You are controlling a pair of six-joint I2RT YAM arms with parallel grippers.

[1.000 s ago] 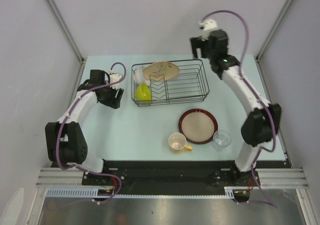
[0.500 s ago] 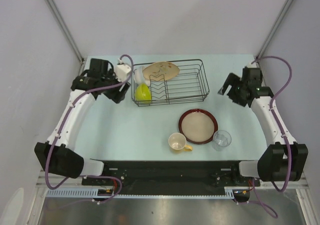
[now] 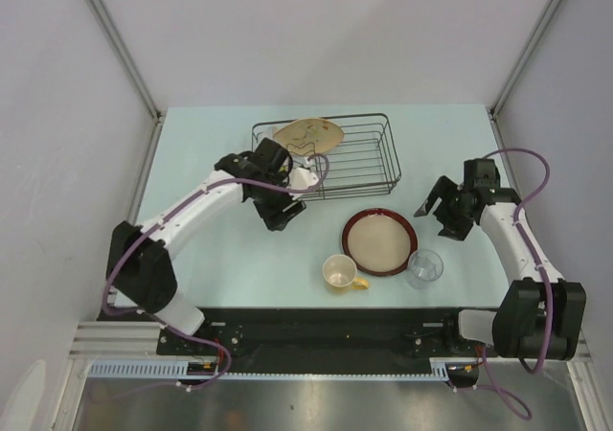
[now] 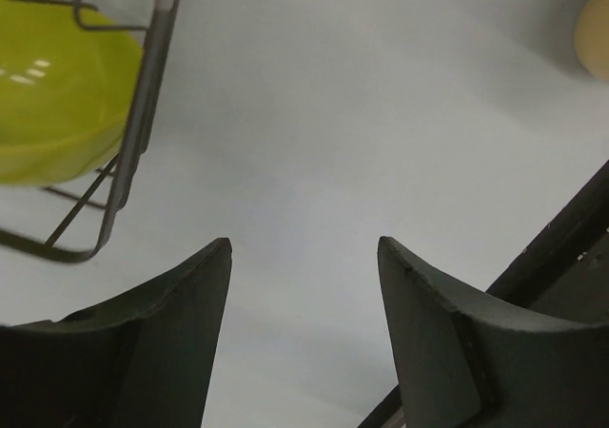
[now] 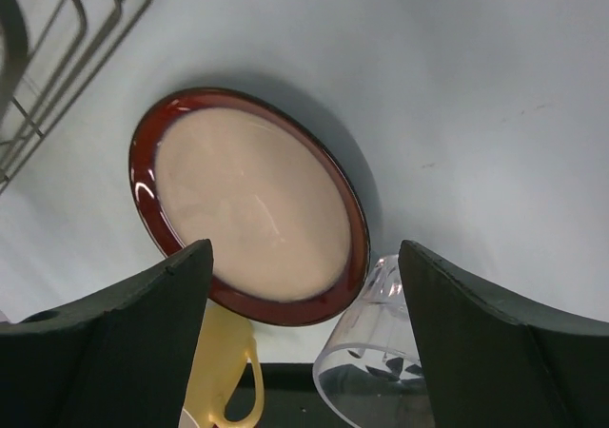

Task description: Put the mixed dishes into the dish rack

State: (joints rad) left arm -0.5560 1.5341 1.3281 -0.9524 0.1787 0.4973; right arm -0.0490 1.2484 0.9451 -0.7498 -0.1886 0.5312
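The black wire dish rack [image 3: 392, 155] stands at the back of the table and holds the beige leaf-patterned plate [image 3: 308, 134]. The lime-green bowl [image 4: 52, 100] sits inside the rack's wire corner [image 4: 143, 95]; the top view hides it and the white bowl behind my left arm. My left gripper [image 3: 280, 216] [image 4: 304, 243] is open and empty, just in front of the rack's near left corner. The dark-red-rimmed tan plate [image 3: 379, 241] [image 5: 252, 209], the cream cup with yellow handle [image 3: 340, 272] [image 5: 224, 361] and the small clear glass [image 3: 424, 267] [image 5: 376, 352] stand on the table. My right gripper [image 3: 436, 209] [image 5: 304, 247] is open and empty, above the plate's right edge.
The rack's right half has bare flat wires [image 5: 67, 29]. Grey walls with metal posts close in both sides and the back. The black front rail [image 3: 316, 321] runs just in front of the cup and glass.
My left arm swung from the rack's left side round to its front left corner. My right arm came down from behind the rack to beside the red-rimmed plate. The dishes have not moved.
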